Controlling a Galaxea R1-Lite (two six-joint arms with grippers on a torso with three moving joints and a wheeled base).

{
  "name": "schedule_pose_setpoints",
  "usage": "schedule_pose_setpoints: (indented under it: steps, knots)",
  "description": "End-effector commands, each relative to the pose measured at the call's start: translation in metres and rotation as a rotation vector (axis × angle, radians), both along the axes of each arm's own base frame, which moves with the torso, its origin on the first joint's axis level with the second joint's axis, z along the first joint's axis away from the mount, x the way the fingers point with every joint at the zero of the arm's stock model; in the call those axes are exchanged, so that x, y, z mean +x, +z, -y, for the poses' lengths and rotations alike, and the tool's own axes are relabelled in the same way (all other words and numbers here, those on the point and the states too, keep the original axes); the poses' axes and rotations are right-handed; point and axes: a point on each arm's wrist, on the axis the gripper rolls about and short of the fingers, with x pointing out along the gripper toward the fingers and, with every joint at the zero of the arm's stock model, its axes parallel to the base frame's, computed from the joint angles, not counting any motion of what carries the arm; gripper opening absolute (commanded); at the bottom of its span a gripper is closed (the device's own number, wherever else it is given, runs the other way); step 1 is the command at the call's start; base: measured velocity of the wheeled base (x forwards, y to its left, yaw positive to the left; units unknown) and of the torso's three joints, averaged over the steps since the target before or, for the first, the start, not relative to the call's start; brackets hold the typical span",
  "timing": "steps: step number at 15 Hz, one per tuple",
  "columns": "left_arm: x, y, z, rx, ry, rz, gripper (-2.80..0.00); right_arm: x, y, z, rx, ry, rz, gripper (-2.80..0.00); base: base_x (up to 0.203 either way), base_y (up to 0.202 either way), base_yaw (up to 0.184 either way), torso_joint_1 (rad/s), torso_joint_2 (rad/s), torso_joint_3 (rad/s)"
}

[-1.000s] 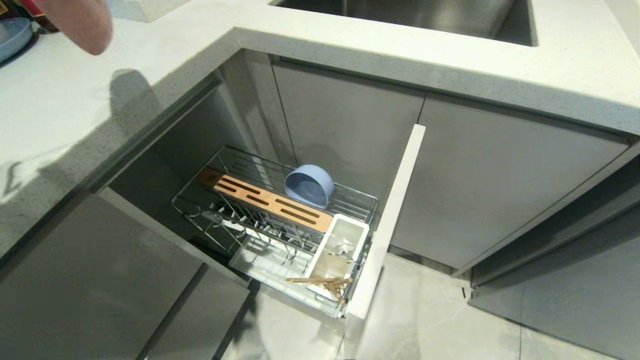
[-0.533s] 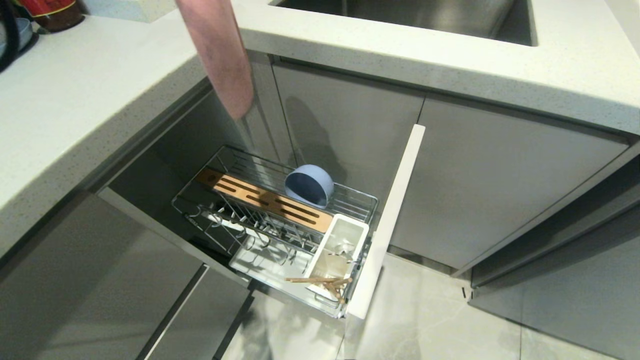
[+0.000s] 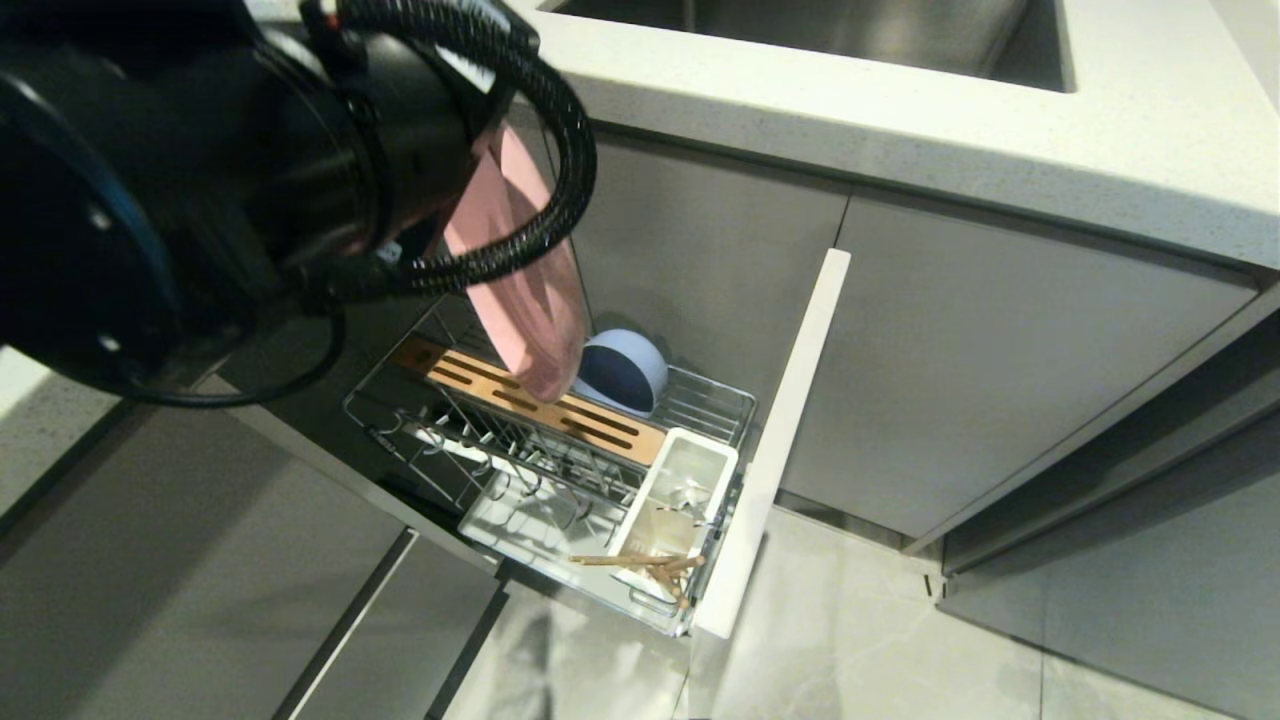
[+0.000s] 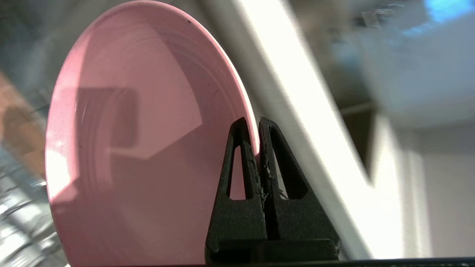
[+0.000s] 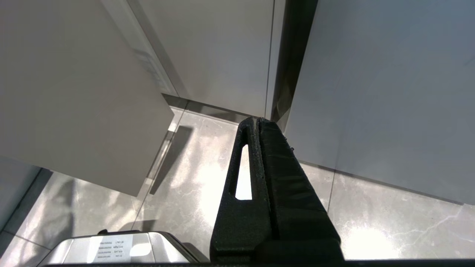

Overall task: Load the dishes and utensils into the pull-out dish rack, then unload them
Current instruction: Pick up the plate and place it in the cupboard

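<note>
My left gripper (image 4: 257, 120) is shut on the rim of the pink plate (image 4: 141, 141). The plate (image 3: 520, 270) hangs on edge just above the rack's wood strip (image 3: 545, 408), under my black left arm (image 3: 200, 170). The pull-out dish rack (image 3: 712, 402) stands open, with the blue bowl (image 3: 620, 372) tipped on its side behind the strip. Wooden chopsticks (image 3: 640, 562) lie across the white utensil box (image 3: 690, 478). My right gripper (image 5: 257, 119) is shut and empty, parked low over the floor.
The rack's pale front panel (image 3: 775, 440) stands out to the right of the basket. A speckled countertop (image 3: 1100, 150) with a steel sink (image 3: 820, 30) overhangs it. Grey cabinet doors (image 3: 980, 370) flank the opening, and tiled floor (image 3: 850, 640) lies below.
The pink plate has come from over the counter at the upper left down to just above the rack. My left arm now fills the upper left of the head view.
</note>
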Motion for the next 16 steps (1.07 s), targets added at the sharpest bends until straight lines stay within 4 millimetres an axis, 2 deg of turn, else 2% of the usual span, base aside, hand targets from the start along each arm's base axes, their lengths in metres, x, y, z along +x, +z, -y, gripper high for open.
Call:
schedule_pose_setpoints:
  steps: [1,2,4,10,16]
  knots:
    - [0.016,-0.027,-0.021,-0.047,0.096,-0.046,-2.80,0.000,0.000,0.000,0.000,-0.002,0.005,-2.80,0.000,0.000,0.000,0.000,0.00,0.000]
    - [0.024,-0.037,-0.031,-0.076,0.133,-0.063,-2.80,0.000,0.000,0.000,0.000,0.000,0.005,-2.80,0.000,0.000,0.000,0.000,0.00,0.000]
    - [0.029,-0.052,-0.040,-0.122,0.153,-0.088,-2.80,0.000,0.000,0.000,0.000,-0.002,0.005,-2.80,0.000,0.000,0.000,0.000,0.00,0.000]
    - [0.029,-0.070,-0.037,-0.242,0.092,-0.118,-2.80,0.000,0.000,0.000,0.000,0.000,0.005,-2.80,0.000,0.000,0.000,0.000,0.00,0.000]
    - [0.051,-0.098,-0.017,-0.278,0.088,-0.126,-2.80,0.000,0.000,0.000,0.000,0.000,0.005,-2.80,0.000,0.000,0.000,0.000,0.00,0.000]
